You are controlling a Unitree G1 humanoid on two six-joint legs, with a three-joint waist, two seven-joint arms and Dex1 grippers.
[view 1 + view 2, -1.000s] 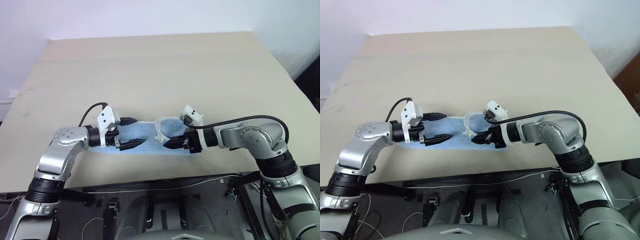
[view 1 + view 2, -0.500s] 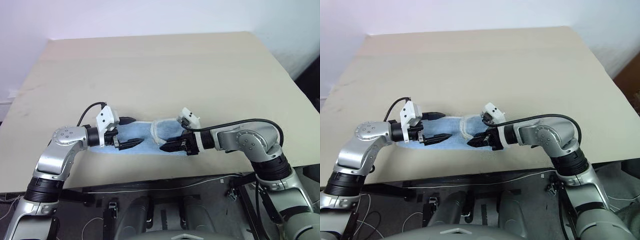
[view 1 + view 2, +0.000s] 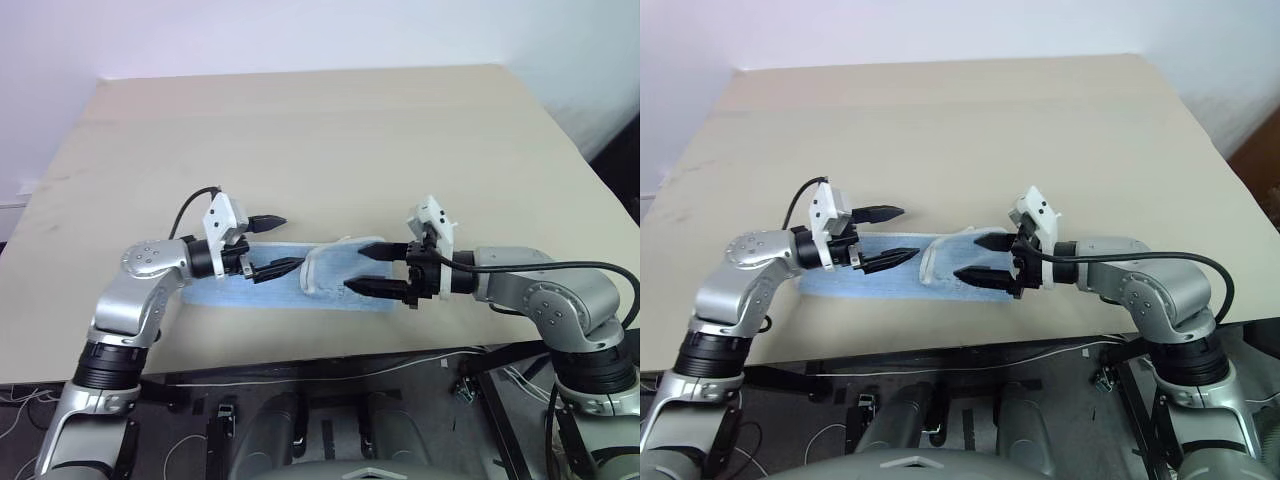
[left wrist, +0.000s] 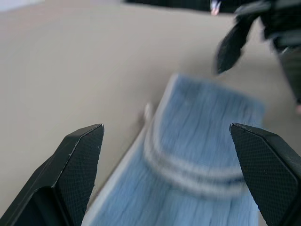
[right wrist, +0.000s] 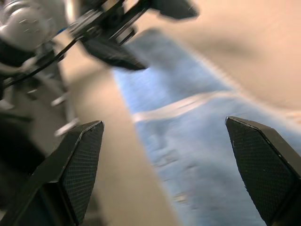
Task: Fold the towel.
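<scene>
A: Where is the towel [image 3: 290, 283] lying, and why does it look so narrow?

B: It lies flat on the table [image 3: 320, 140], close to the near edge, as a long strip from left to right. Its right end is turned over onto the strip, so I think one fold is already made.

A: And the grippers?

B: The left gripper [image 3: 277, 244] hovers above the left part with its fingers spread wide and holds nothing. The right gripper [image 3: 371, 268] is over the right part, fingers also apart and empty. They point at each other along the strip, probably to leave the cloth free to settle.
</scene>
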